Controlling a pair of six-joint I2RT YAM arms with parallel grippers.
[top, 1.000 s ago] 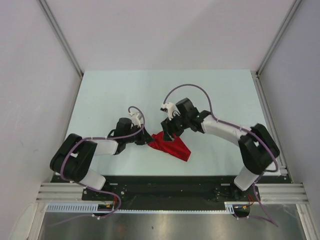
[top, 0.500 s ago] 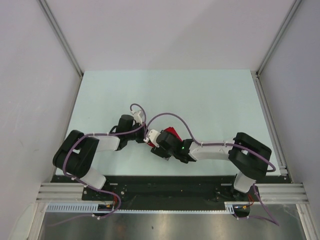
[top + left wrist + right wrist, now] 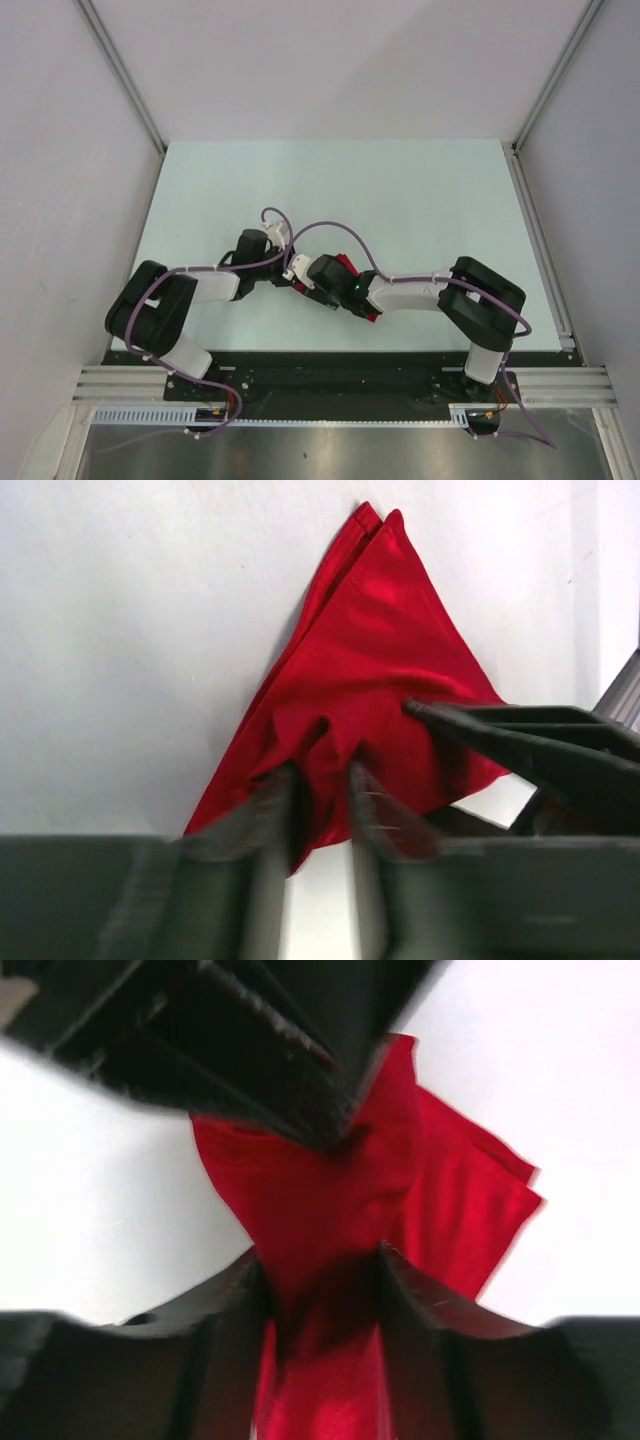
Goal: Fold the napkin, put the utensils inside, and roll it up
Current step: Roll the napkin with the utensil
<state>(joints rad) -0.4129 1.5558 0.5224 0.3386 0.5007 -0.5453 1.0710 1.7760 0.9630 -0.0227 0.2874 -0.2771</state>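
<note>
Mostly the napkin (image 3: 346, 264) is hidden in the top view. The two wrists meet over it, a little left of the centre of the table (image 3: 430, 190) and low in the frame. Only one small red piece shows above the right arm and another below it. The fingertips cannot be made out there. Both wrist views are blurred at the bottom edge, and the fingers there cover the lower part of the cloth.

In the left wrist view the cloth is bright red, smooth and slightly shiny. It is folded to a triangle of at least two layers, whose edges lie almost together at the tip. The tip points to the top of the frame, slightly right, and the long axis runs from there down to the bottom centre, where the cloth gathers in soft wrinkles. The left gripper (image 3: 320, 780) is nearly closed, with a raised fold of the napkin loose between its opening fingers. A dark finger (image 3: 520, 742) of the right arm reaches in from the right edge and touches the cloth.

In the right wrist view the right gripper (image 3: 320, 1260) is closing on a bunch of cloth that fills its gap. Two flat layers spread towards the right edge.
</note>
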